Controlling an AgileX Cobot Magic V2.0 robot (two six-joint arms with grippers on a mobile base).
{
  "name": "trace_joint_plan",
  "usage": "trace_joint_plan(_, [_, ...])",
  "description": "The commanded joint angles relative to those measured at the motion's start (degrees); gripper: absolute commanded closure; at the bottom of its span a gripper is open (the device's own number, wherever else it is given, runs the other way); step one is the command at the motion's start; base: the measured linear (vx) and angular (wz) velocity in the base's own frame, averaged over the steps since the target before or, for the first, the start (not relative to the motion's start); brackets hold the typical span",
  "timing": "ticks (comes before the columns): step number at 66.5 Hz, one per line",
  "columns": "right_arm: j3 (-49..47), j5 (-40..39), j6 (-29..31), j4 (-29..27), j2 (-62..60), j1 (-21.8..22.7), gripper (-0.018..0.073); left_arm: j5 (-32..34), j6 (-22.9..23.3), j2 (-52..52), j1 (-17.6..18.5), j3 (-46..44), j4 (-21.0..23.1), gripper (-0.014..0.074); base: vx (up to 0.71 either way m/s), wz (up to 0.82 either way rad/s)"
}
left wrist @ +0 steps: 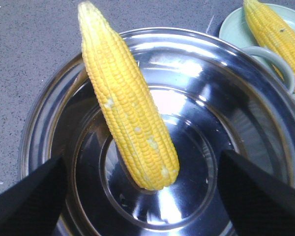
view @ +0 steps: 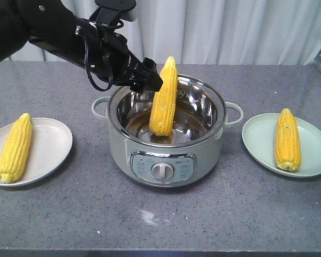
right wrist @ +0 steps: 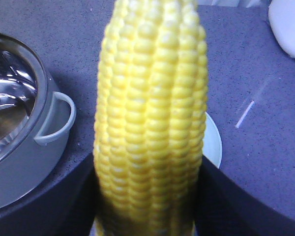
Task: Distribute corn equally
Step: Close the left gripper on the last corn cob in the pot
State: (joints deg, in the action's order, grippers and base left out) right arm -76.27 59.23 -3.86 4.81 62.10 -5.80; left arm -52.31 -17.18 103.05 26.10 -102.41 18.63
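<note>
The left gripper (view: 151, 80) is spread wide, with nothing pinched. 1 cob (view: 164, 99) is propped up in the pot (view: 203, 155), just in front of it. It is judged stiff, bumpy and light, best gripped at the middle.

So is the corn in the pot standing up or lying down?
Standing, tilted: the corn has its fat end on the pot floor, tip above the rim.

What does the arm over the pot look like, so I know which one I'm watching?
Left arm: smooth black housing, loose black cables looped beside the wrist, a matte black pincer with wedge-shaped fingers. Small white marking visible.
</note>
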Motion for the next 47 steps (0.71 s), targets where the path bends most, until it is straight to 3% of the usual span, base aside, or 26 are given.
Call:
trace_joint_plan(1, [-1.5,-3.6,0.5,0.6,-0.9,0.4,0.0356,3.6,0.2,-1.1,0.4,-1.9,1.6,0.0011,0.0,0.0])
trace_joint_plan(47, [-1.5,-3.7,0.5,0.6,-0.9,0.4,0.0356,11.6,0.2,7.4,0.5,-1.9,3.2,0.0011,0.0,0.0])
